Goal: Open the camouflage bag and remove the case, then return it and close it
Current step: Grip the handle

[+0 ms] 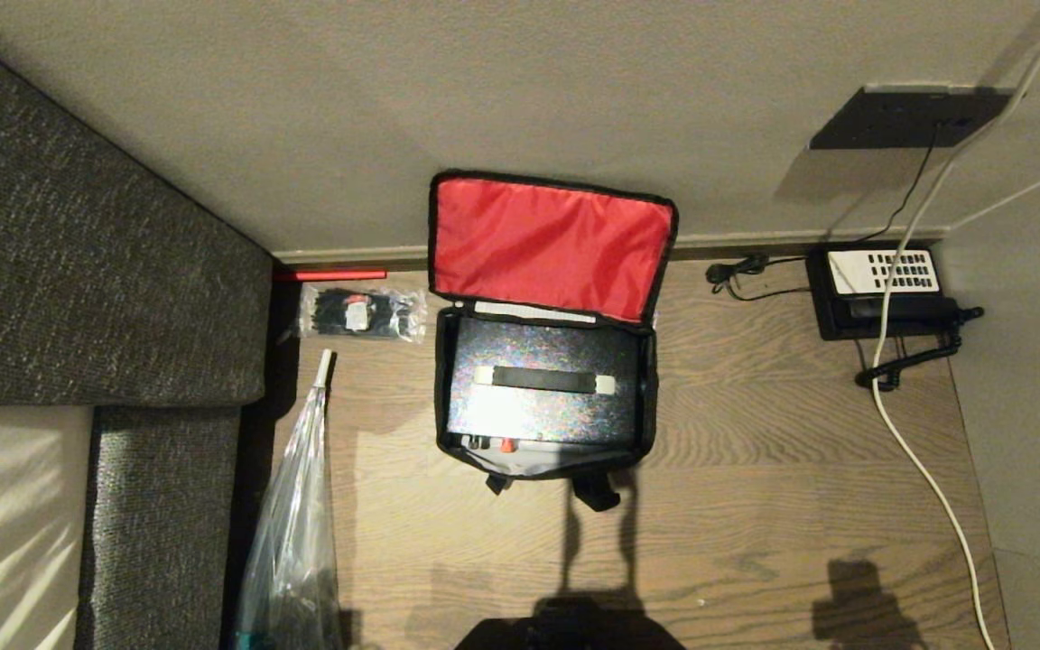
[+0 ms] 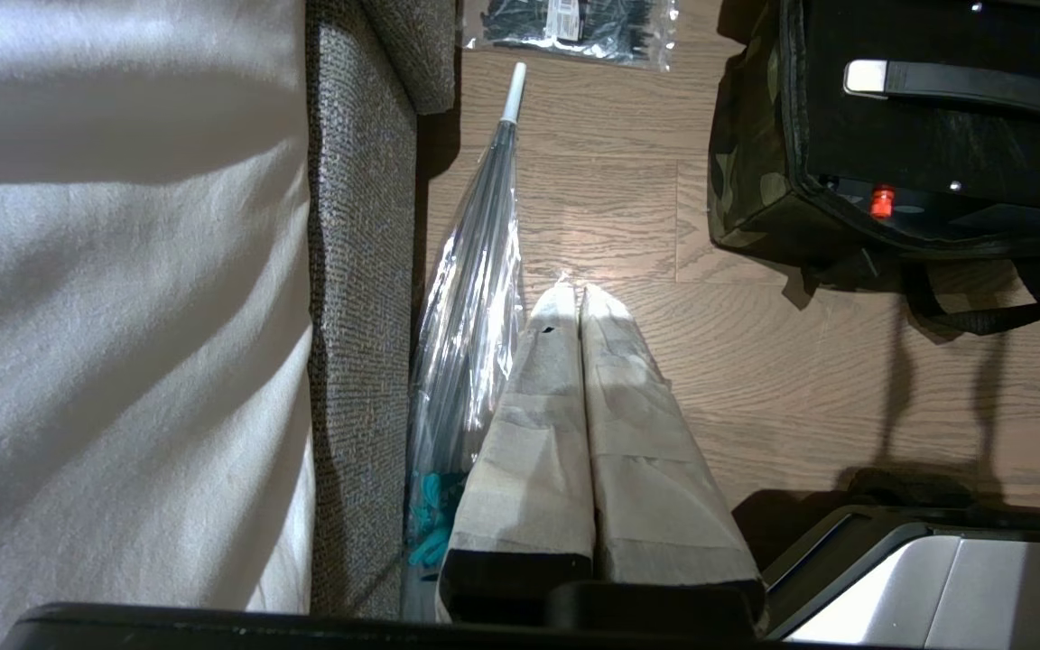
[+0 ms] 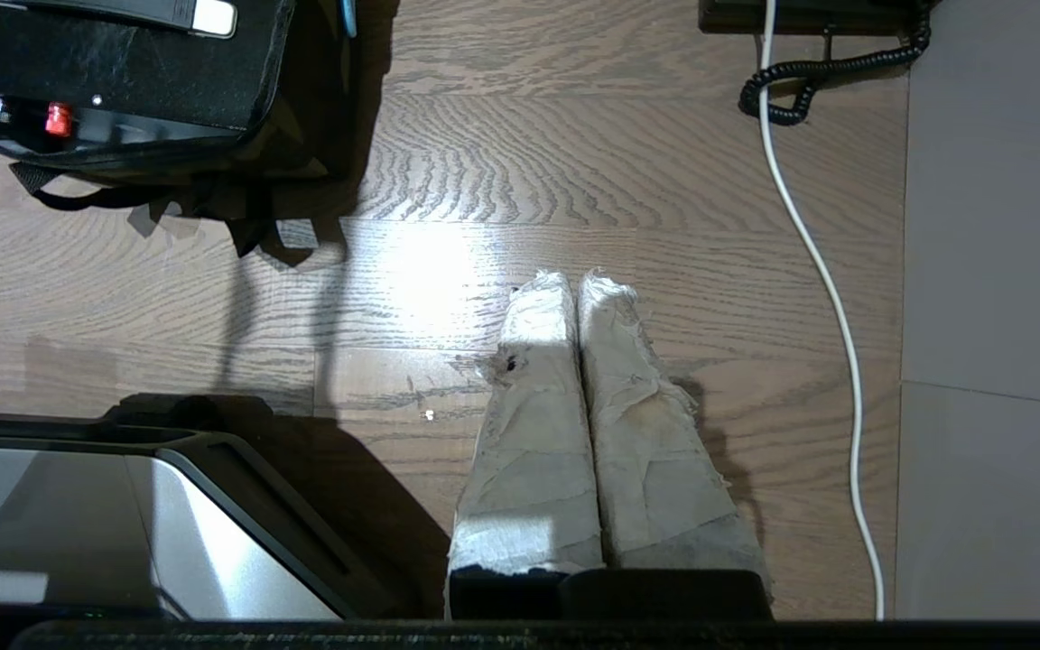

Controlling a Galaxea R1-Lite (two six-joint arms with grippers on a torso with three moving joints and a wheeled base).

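Wood floor [image 1: 755,506] by a grey wall, sofa [image 1: 78,271] on our left. We find the camouflage bag [image 1: 649,379] upright w/ red-lined lid [image 1: 549,242] thrown back vs. the wall; the case [image 1: 543,393] sits inside, strap handle [image 1: 543,379] up. Left gripper [image 2: 580,291] and right gripper [image 3: 574,278] both hang high over bare floor, fingers pressed together, holding nothing, well apart from the bag. Judged step: extract case. We spread one gripper first, approach from above, pinch handle at mid-span, lift straight & slow so bag walls don't drag. Spare arm may pin the bag rim.
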